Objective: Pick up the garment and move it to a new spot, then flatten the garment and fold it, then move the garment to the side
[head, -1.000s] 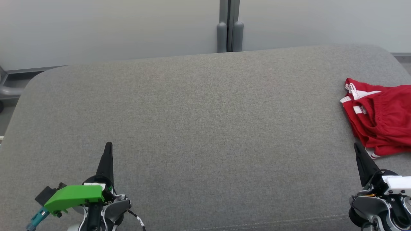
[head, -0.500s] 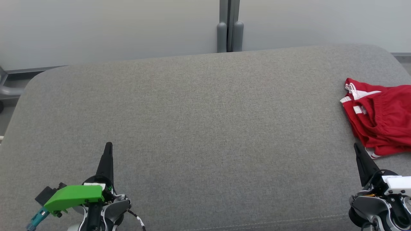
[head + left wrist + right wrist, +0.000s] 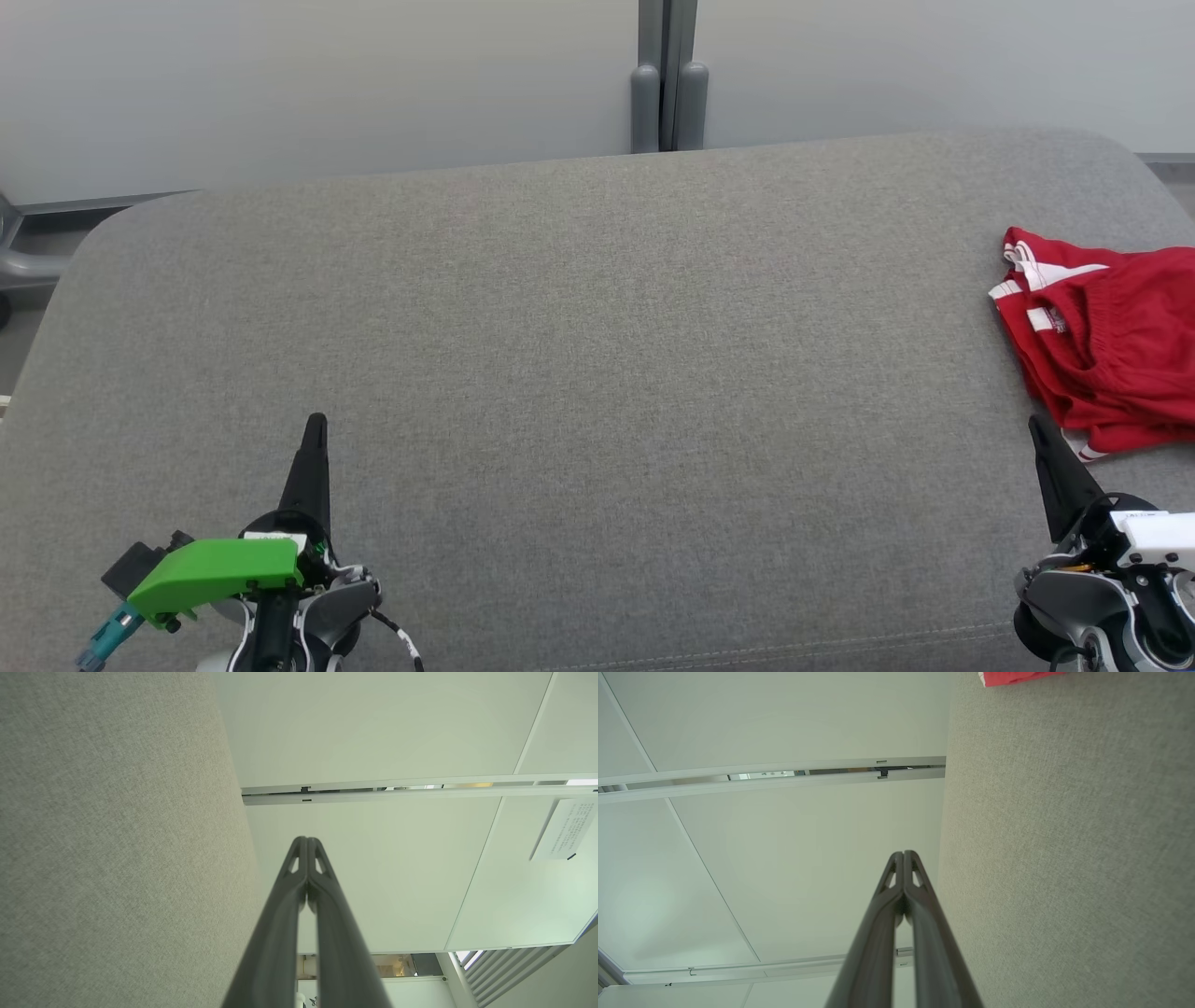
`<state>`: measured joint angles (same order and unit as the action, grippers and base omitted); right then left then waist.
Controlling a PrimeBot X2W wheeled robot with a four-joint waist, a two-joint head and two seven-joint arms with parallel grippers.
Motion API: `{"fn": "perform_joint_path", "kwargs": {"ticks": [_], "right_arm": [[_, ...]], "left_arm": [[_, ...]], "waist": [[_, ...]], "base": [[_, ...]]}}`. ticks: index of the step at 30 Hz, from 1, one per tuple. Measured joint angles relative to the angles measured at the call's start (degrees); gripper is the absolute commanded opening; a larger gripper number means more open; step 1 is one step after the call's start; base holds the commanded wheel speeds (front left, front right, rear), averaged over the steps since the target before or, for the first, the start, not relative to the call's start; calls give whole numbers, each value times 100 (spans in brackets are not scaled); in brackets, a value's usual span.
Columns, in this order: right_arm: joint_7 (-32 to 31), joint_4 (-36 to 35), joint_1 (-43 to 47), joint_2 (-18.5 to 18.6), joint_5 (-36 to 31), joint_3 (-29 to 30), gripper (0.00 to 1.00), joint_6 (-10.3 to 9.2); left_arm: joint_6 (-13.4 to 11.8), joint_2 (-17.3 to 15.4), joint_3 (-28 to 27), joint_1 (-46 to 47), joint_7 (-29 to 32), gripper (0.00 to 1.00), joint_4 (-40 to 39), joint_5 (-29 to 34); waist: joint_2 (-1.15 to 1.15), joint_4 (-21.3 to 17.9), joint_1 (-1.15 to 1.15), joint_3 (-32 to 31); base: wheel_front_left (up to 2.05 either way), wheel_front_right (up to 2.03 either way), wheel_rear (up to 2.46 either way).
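While both arms sit low at the near edge of the grey cushion (image 3: 597, 373), the garment (image 3: 1111, 345) lies well off to the robot's right. It is a red piece with white stripes, folded into a flat, layered bundle on the cushion top and cut off by the edge of the head view.

Left gripper (image 3: 316, 422) — lower left, fingers pressed together into one dark spike pointing away from the robot. Nothing is between them. A green cover (image 3: 215, 569) sits on its wrist. The left wrist view confirms it: tips meet with no gap, cushion fabric runs along one side and pale wall panels (image 3: 373, 728) lie beyond.

Right gripper (image 3: 1034, 425) — lower right, closed the same way and holding nothing. Its tip is just beside the near hem of the garment, with a strip of grey fabric showing between the two, so they are not touching. In the right wrist view a sliver of red shows at the top edge, well ahead of the closed tips.

Behind the cushion, a grey post (image 3: 667, 84) stands where two wall panels join.
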<state>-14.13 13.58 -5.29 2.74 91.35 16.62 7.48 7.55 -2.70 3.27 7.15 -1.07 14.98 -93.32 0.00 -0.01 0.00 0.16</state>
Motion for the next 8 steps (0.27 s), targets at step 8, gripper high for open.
{"fn": "perform_joint_path", "kwargs": {"ticks": [8], "right_arm": [[0, 0, 0, 0, 0, 0, 0, 0]], "left_arm": [[0, 0, 0, 0, 0, 0, 0, 0]], "waist": [[0, 0, 0, 0]], "base": [[0, 0, 0]]}}
